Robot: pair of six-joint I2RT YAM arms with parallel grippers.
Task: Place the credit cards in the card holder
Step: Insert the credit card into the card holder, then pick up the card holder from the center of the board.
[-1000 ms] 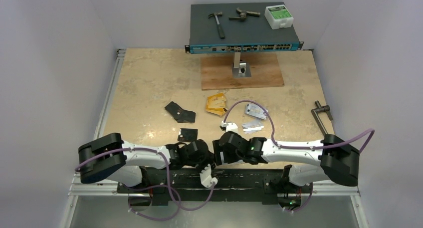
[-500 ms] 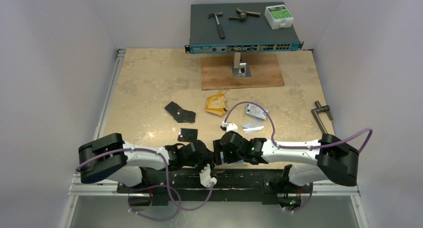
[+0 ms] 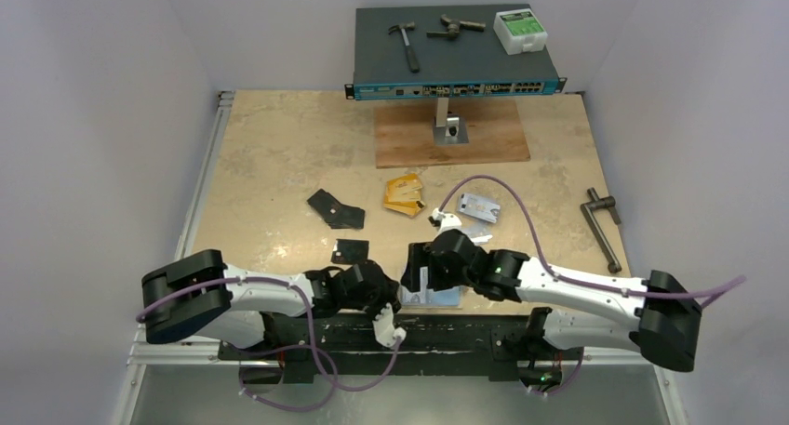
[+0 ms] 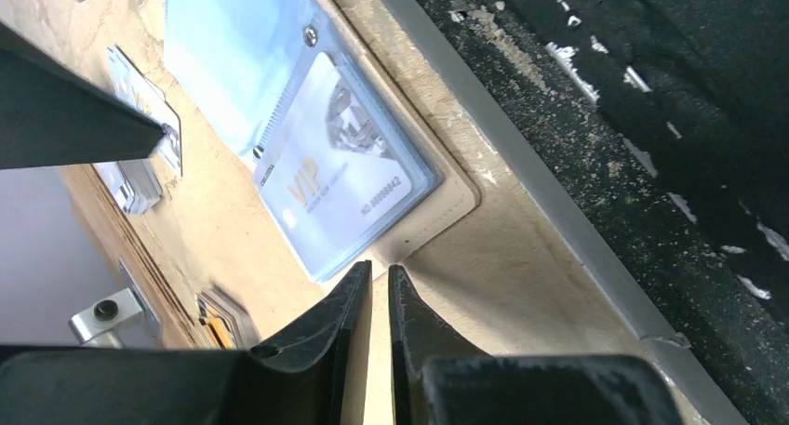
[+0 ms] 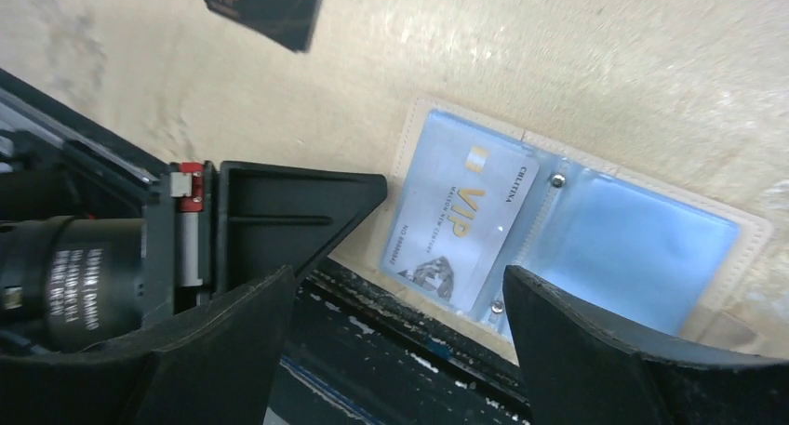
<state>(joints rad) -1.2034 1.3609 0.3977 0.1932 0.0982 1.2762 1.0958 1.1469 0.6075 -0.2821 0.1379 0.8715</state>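
Note:
The tan card holder (image 3: pixel 435 298) lies open at the table's near edge. A silvery VIP card (image 5: pixel 461 220) sits in its clear pocket and also shows in the left wrist view (image 4: pixel 340 179). My left gripper (image 4: pixel 380 272) is shut, with its tips on the holder's corner rim (image 4: pixel 437 222). My right gripper (image 5: pixel 400 276) hangs wide open and empty just above the holder (image 5: pixel 595 248). A stack of orange-gold cards (image 3: pixel 403 194) and loose silvery cards (image 3: pixel 479 206) lie mid-table beyond both grippers.
A fanned stack of black cards and a small black square piece (image 3: pixel 351 251) lie left of the other cards. A network switch (image 3: pixel 454 46) with tools on it stands on a wooden board (image 3: pixel 451 135) at the back. A metal handle (image 3: pixel 603 222) lies at the right. A black rail (image 3: pixel 465 327) runs along the near edge.
My right arm has stretched out and its gripper has moved away from the near edge, uncovering the open holder with the silvery card in it. My left gripper has stayed put.

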